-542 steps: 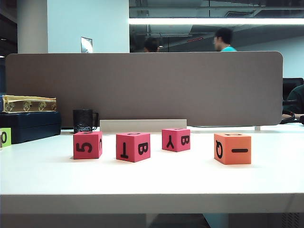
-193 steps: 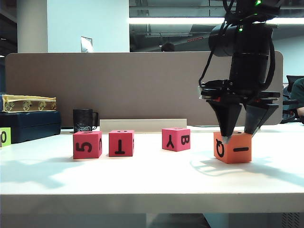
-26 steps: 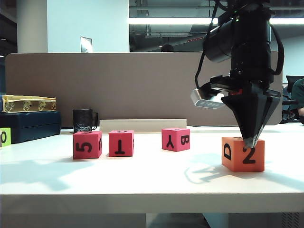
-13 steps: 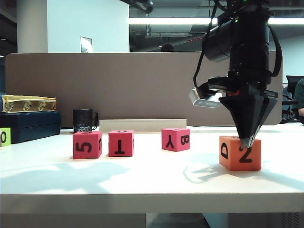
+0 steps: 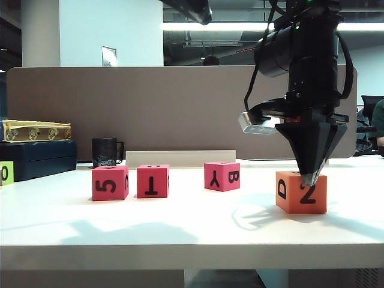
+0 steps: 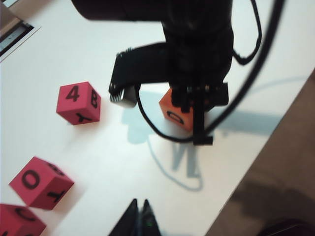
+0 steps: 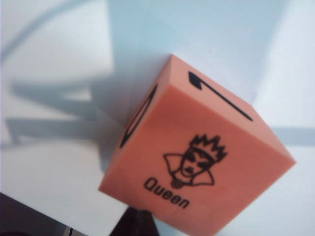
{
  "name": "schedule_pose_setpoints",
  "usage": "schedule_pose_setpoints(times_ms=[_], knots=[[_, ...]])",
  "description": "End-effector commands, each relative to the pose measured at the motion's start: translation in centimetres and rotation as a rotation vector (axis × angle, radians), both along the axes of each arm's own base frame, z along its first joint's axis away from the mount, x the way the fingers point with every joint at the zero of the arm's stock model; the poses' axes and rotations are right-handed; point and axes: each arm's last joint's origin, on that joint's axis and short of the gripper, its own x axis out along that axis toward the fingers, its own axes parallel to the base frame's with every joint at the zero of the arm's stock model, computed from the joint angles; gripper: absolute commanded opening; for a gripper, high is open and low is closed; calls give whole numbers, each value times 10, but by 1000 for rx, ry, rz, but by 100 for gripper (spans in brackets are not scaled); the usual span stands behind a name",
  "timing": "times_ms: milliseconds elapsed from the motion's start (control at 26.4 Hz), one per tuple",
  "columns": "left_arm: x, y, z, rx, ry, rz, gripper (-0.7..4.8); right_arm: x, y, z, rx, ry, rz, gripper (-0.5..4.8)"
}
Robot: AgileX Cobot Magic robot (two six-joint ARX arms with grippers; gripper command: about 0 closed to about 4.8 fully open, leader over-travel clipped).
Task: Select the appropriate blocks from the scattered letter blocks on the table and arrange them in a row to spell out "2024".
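The right claw (image 5: 309, 177) points straight down with its fingers drawn together to a single tip, pressing on the top front edge of the orange block (image 5: 302, 192), which sits flat on the white table (image 5: 192, 231) toward the table's right end, near the front edge; nothing is clasped between the fingers. The orange block's front face shows a 2, its side face a D, and the right wrist view shows its top face (image 7: 197, 157) printed with a crowned figure and the word "Queen", the closed claw tip (image 7: 135, 221) dark at the block's edge. Three pink-red blocks stand in a line farther back and to the left: one showing 5 (image 5: 110, 183), another just beside it showing an upside-down T (image 5: 153, 180), and a third showing Y and B (image 5: 222, 176), set apart toward the table's middle. The left claw (image 6: 139, 219), fingers pressed shut and holding nothing, hangs high above the table; in the exterior view only its dark tip (image 5: 198, 11) shows at the upper frame edge. From its wrist camera the third block's top reads 4 (image 6: 78, 103). A black mug (image 5: 107, 152) and a lime-green cube (image 5: 6, 174) rest at the table's far left, before a grey-brown partition (image 5: 180, 108).
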Motion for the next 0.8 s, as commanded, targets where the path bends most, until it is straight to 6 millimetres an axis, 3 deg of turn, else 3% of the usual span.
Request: schedule_pose_setpoints(times_ms=[38, 341, 796], knots=[[-13, -6, -8, 33, -48, 23, -6, 2, 1, 1, 0, -26, -1, -9], [-34, -10, -35, 119, -52, 23, -6, 3, 1, 1, -11, -41, -2, -9], [-36, -6, -32, 106, -60, 24, -6, 0, -2, 20, -13, -124, -12, -9]])
